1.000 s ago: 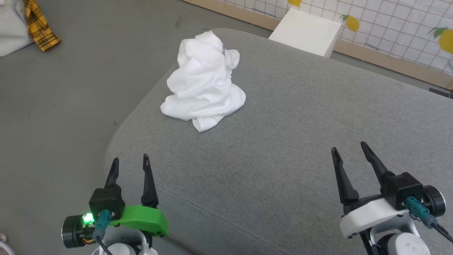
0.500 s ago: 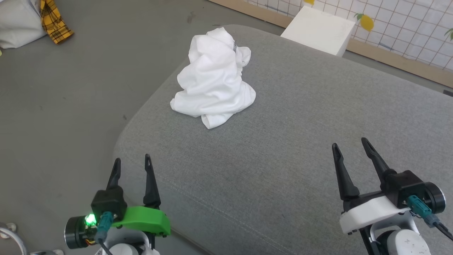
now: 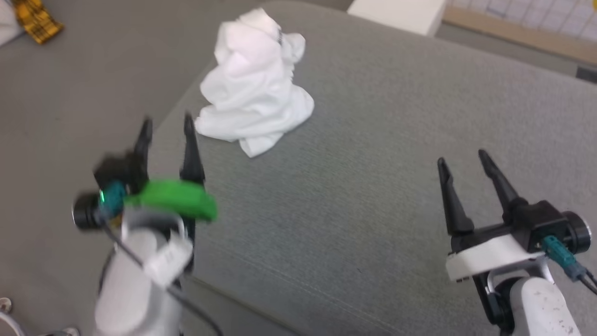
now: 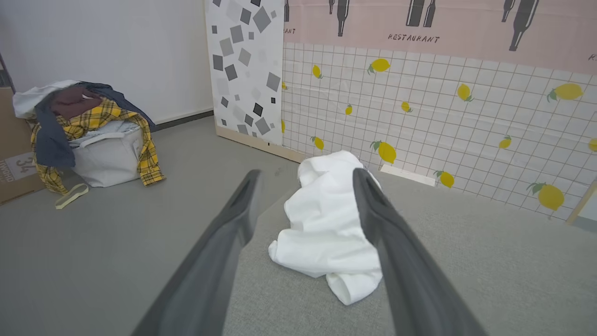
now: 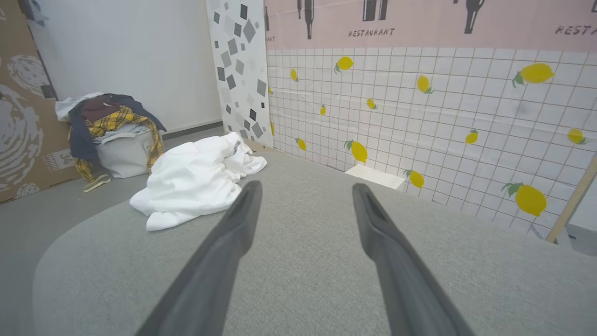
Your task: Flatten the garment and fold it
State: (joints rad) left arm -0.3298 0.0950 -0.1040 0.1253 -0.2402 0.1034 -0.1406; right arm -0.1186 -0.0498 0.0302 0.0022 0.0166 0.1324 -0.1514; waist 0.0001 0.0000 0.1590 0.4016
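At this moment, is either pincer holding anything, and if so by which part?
Nothing is held. The left pincer and right pincer are both open and empty; the white shirt lies crumpled on the grey cushion, apart from both.

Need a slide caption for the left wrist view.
Open left gripper lined up on the crumpled white garment lying on the grey cushion.

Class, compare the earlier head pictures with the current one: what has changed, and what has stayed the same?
The left end effector advanced toward the garment, open, gripping nothing. The view shifted too. The right end effector stayed open and back; the garment stayed crumpled.
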